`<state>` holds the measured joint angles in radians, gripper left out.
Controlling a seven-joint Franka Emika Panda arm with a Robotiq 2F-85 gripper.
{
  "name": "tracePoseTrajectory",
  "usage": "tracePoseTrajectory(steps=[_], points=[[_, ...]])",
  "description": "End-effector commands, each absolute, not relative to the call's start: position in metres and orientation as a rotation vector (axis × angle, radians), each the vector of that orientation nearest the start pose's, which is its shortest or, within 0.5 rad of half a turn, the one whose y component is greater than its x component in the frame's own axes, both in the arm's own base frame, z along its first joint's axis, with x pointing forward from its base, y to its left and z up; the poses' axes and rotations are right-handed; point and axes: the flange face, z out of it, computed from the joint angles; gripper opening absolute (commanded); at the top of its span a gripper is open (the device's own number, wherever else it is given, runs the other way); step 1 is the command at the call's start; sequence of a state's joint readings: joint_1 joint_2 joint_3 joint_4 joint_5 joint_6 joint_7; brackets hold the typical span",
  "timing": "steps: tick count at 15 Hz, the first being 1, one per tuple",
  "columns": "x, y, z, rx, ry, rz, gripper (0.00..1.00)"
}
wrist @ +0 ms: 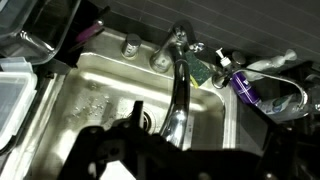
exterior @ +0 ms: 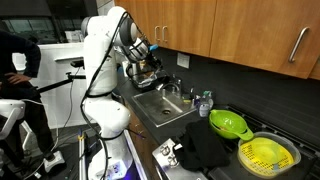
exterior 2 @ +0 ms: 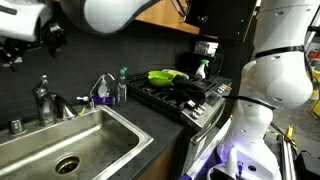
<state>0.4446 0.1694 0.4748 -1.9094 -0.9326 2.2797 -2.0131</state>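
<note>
While the gripper (exterior: 152, 52) is hanging over the sink (wrist: 95, 80) w/ its jaws wide and holding nothing, the faucet (wrist: 178, 85) is standing right under it at the back of the sink, untouched. I'm thinking the work is only starting: reaching is approx. done, grabbing isn't.

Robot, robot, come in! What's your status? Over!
Gripper open, empty, above the sink. Faucet spout nearest, not touched. Purple bottle off to the side, nothing in the way. Over.

Sink (exterior 2: 108, 137) silver, faucet (wrist: 179, 95) chrome, bottle (wrist: 245, 90) purple, colander (exterior: 228, 124) lime grn
</note>
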Motion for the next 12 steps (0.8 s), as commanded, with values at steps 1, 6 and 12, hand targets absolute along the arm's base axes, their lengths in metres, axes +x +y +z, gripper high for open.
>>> tracePoseTrajectory(steps=[1, 6, 12], points=[[0.400, 0.427, 0.440, -0.265, 2.420, -0.089, 1.00], [0.400, 0.405, 0.427, -0.048, 2.347, -0.068, 1.00], [0.398, 0.403, 0.420, 0.164, 2.128, -0.038, 1.00]])
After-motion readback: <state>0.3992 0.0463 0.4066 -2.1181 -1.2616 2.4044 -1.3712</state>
